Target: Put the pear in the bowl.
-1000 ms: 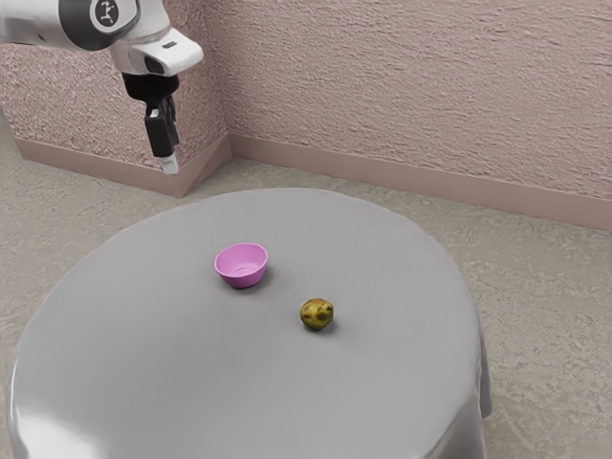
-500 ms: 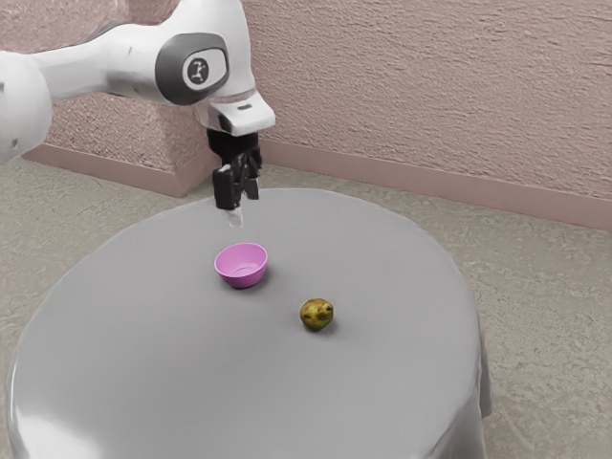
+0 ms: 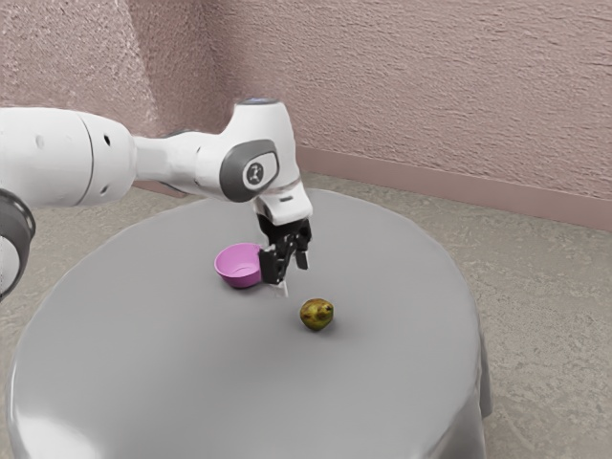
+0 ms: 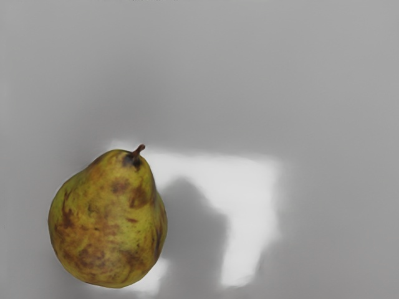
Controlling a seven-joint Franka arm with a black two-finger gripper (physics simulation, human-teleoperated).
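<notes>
On the counter (image 3: 172,368) lies one pear (image 3: 316,315), ungrasped, outside one pink bowl (image 3: 235,278); above the counter, one end effector (image 3: 292,274), open, holds nothing; grasp, carry and release are all outstanding.

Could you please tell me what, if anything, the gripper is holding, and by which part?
Nothing is held: the open gripper is empty, and the pear sits on the table.
</notes>
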